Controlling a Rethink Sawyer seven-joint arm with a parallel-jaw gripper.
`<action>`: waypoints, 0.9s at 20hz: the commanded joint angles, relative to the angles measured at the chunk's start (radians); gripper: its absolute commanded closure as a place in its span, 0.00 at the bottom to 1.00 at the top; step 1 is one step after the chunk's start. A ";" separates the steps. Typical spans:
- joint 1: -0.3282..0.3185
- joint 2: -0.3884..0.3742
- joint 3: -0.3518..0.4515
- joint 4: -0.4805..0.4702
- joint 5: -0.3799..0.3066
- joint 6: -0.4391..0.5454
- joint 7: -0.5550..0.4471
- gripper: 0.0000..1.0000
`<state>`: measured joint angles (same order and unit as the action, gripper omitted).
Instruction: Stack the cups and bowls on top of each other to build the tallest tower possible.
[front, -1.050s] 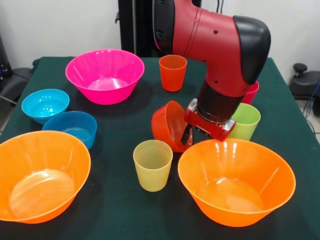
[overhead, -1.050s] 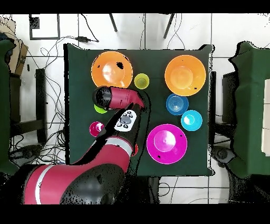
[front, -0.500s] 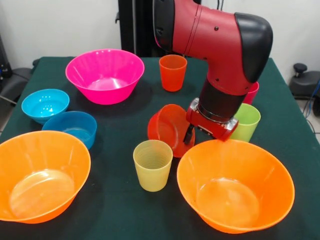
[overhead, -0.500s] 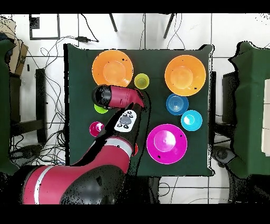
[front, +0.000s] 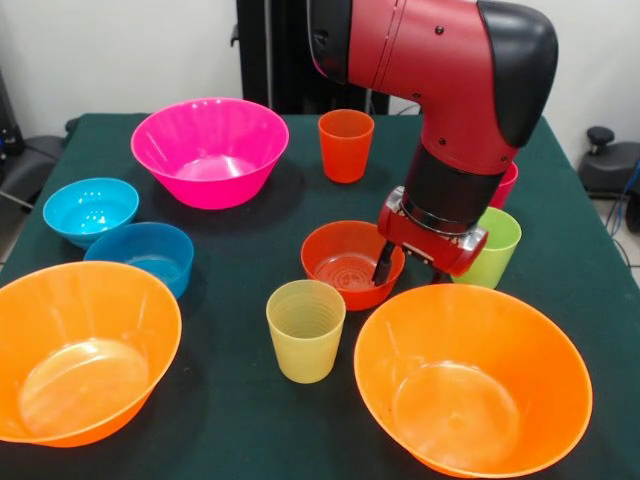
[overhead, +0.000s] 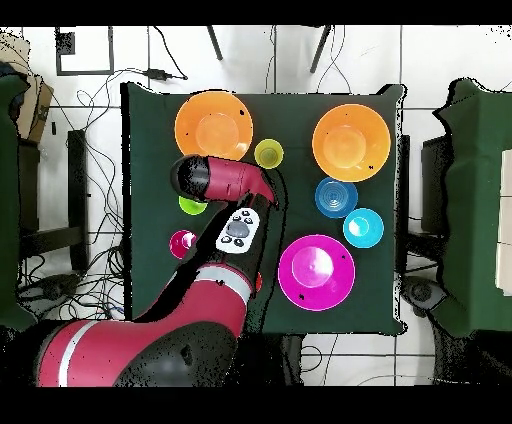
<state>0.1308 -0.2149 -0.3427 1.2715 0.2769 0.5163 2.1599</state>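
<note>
A small red-orange bowl (front: 345, 265) sits upright on the green cloth at mid-table. My gripper (front: 410, 270) hangs over its right rim and looks open, one dark finger (front: 383, 262) inside the bowl and the other outside it. Around it stand a ribbed yellow cup (front: 305, 330), a lime green cup (front: 492, 245), a red-pink cup (front: 504, 186) behind the arm and an orange cup (front: 345, 145). In the overhead view my arm (overhead: 225, 185) hides the gripper and the red-orange bowl.
Large orange bowls stand at the near right (front: 470, 385) and near left (front: 85, 350). A magenta bowl (front: 210, 150) is at the far left, with a light blue bowl (front: 90, 210) and a darker blue bowl (front: 145, 255) in front of it.
The red-orange bowl was tipped up on its edge against the gripper; it now lies flat and upright. The gripper has risen a little and shifted right.
</note>
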 joint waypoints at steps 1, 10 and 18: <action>0.010 0.021 0.141 -0.006 0.038 0.081 0.140 0.00; 0.012 0.033 0.114 -0.027 0.040 0.112 0.144 0.00; 0.007 0.017 0.121 -0.042 0.046 0.160 0.138 0.00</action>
<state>0.1309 -0.2136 -0.3427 1.2713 0.2951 0.5782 2.1599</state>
